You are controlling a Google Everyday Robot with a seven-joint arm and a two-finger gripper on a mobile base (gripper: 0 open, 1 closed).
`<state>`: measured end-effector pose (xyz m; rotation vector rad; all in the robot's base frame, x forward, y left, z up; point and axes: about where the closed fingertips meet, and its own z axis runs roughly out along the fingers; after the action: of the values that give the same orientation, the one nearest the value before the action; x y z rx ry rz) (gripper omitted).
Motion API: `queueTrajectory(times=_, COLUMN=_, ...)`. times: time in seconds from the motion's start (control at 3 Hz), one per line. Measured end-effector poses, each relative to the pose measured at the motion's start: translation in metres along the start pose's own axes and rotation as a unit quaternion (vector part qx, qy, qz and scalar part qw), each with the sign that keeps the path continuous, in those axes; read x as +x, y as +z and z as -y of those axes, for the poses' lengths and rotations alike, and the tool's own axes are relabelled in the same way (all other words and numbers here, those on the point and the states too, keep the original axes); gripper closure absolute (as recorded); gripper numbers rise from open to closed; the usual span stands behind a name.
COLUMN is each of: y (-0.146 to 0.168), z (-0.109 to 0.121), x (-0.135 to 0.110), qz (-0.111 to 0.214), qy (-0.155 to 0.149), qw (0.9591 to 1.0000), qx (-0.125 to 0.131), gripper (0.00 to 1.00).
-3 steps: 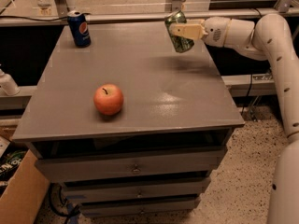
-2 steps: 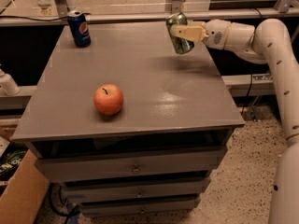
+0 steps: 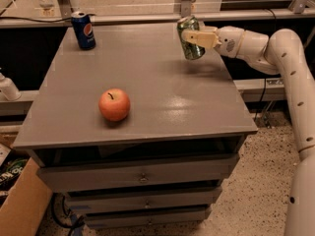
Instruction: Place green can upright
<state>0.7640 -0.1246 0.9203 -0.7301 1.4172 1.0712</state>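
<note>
The blue can (image 3: 83, 31), upper left on the bench (image 3: 162, 102), and the apple (image 3: 114, 104) lower down are out of the way. At the upper right the hand (image 3: 195, 37) squeezes the green can (image 3: 192, 52), a bit tilted, low over the bench, likely to stand it up.

Your robot's arm (image 3: 291, 63) is smooth, glossy white, built of rounded tube-like links. You can see a row of small dark holes running down the long link at the right. A thin tan ring circles the wrist, and the bulb-shaped white wrist housing carries a patch of tiny dots. Your gripper (image 3: 191, 37) is above the far right side of the grey table (image 3: 162, 97), at the green can (image 3: 189, 50); its fingers (image 3: 198, 35) are pale cream, flat and blocky.
</note>
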Motion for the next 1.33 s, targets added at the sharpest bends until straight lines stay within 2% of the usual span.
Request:
queueTrajectory(times=0.33, y=-0.012, z=0.001, x=0.009, qz=0.023, qy=-0.003, qw=0.9997, qx=-0.008, gripper=1.0)
queueTrajectory(times=1.0, y=-0.033, z=-0.005, x=0.019, qz=0.039, qy=-0.023, qw=0.9985, qx=-0.032, gripper=1.0)
queueTrajectory(times=1.33, y=-0.046, z=-0.008, x=0.028, qz=0.048, qy=-0.024, qw=0.998, qx=-0.035, gripper=1.0)
